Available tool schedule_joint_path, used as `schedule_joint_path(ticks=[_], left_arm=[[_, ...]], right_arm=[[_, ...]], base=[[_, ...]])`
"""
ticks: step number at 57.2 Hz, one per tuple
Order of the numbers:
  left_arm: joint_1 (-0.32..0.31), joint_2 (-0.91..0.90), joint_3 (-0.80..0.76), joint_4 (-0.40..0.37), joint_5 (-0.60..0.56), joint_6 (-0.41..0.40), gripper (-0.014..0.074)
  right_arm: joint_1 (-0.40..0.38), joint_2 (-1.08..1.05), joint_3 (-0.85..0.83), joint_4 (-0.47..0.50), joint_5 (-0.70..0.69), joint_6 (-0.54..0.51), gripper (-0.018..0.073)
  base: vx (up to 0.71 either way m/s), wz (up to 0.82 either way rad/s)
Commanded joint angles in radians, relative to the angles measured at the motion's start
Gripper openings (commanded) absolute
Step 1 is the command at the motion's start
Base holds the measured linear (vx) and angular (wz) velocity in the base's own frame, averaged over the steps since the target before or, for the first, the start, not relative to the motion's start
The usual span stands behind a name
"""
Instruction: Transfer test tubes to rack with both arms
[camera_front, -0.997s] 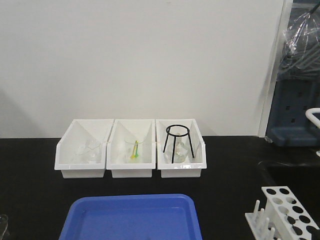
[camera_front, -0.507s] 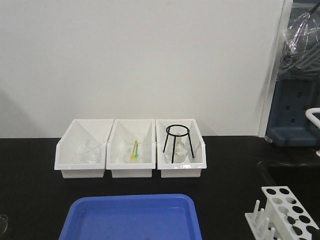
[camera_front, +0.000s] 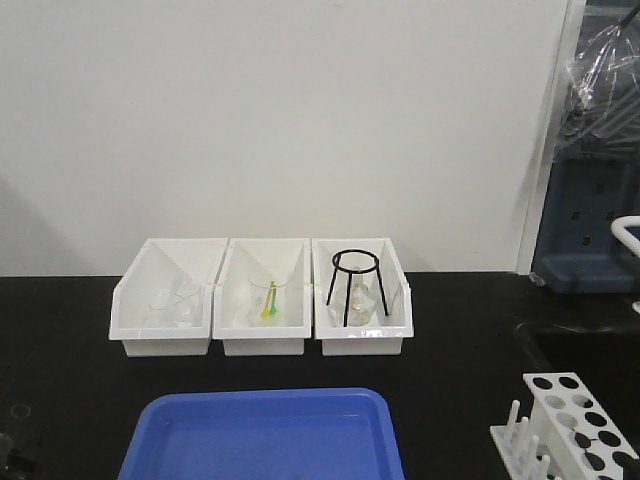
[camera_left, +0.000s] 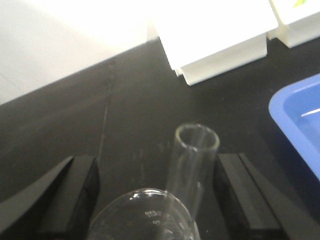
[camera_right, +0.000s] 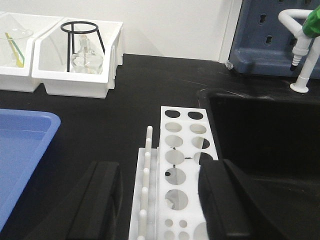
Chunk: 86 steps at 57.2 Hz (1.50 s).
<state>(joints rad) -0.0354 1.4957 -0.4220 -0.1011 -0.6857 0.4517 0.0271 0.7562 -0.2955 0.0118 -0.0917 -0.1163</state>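
Observation:
A clear test tube can be made out in the left wrist view. The white rack (camera_front: 570, 410) stands at the bench's front right, its holes empty. In the right wrist view the rack (camera_right: 181, 150) lies between and below my right gripper's (camera_right: 160, 172) black fingers, which stand open and hold nothing. My left gripper (camera_left: 155, 167) is open too. The test tube rises between its fingers (camera_left: 75, 185), nearer the right finger, from a round glass beaker, its open end up. I cannot tell whether that finger touches the glass. Only my left gripper shows in the front view.
A blue tray (camera_front: 270, 430) sits front centre. Behind it three white bins (camera_front: 165, 345) hold glassware, and the right one has a black tripod stand (camera_front: 354, 285). A black sink (camera_right: 260, 130) lies right of the rack, with a white tap (camera_right: 300, 50) behind it.
My left gripper at the front view's lower left corner has moved a little, neither up nor down. The rack, tray and bins have not moved.

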Motion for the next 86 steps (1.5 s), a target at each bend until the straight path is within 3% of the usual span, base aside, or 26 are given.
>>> schedule_joint_path(ticks=[1,23,65,76,86], left_arm=[[-0.008,-0.025,-0.025,0.001,-0.077,-0.017,0.0582],[-0.008,0.043,-0.026,0.002,-0.151,-0.016,0.0582],[-0.008,0.056,-0.084,0.004,-0.085,-0.016,0.0578],[-0.008,0.056,-0.084,0.004,-0.058,-0.016,0.0488],[-0.008,0.056,-0.084,0.001,-0.049,-0.016,0.0317]], right_arm=[[-0.006,0.0,-0.036,-0.001,-0.09,0.0,0.0431],[-0.006,0.0,-0.036,-0.001,-0.09,-0.001,0.0431],[-0.006,0.0,-0.036,-0.001,-0.09,-0.001,0.0431],[-0.006,0.0,-0.036,-0.001,-0.09,-0.001,0.0431],[-0.006,0.0,-0.036,-0.001,-0.09,-0.001,0.0431]], base=[[0.0,0.0],[0.0,0.0],[0.0,0.0],[0.0,0.0],[0.0,0.0]])
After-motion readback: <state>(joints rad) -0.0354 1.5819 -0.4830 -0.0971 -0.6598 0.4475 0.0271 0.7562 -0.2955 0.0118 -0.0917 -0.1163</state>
